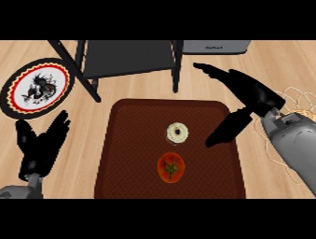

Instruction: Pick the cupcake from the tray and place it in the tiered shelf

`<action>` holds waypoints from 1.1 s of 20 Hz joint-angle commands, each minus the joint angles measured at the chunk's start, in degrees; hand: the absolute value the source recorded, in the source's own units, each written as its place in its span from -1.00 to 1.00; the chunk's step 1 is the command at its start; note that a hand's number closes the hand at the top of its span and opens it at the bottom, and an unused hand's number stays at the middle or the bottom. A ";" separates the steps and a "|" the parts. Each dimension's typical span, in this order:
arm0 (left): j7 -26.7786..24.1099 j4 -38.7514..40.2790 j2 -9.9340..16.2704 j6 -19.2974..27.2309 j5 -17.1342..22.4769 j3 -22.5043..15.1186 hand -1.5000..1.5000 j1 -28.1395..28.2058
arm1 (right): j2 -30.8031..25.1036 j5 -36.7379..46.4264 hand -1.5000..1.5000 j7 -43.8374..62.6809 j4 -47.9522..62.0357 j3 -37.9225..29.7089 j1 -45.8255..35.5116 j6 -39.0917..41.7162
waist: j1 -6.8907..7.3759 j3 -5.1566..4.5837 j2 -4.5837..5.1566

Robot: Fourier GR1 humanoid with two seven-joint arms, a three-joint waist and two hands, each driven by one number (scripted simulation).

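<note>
head view, cupcake (177,132): sits untouched mid-tray, just above a tomato (171,168)
tray (122,154): dark red, right in front of the robot (easy reach for either arm, I'd guess)
right hand (246,100): fingers spread wide and holding nothing, thumb hanging just right of the cupcake, looks lined up for a grab
left hand (42,142): resting open at lower left, holding nothing
tiered shelf (129,58): behind the tray, the drop spot
patterned plate (36,87): far left, out of the way

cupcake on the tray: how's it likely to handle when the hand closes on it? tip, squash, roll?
The cupcake looks small and squat beside the open right hand, so probably light and unlikely to tip. Its pale top looks soft, so likely to squash or smear if fingers press from above. Resting flat on the tray, it seems less apt to roll than the round tomato.
</note>
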 commanded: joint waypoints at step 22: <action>5.69 -1.94 -3.82 -1.53 -3.78 3.05 0.00 -0.96 | 16.26 26.12 -1.00 18.16 3.68 5.95 0.63 2.79 | 0.01 -0.26 0.39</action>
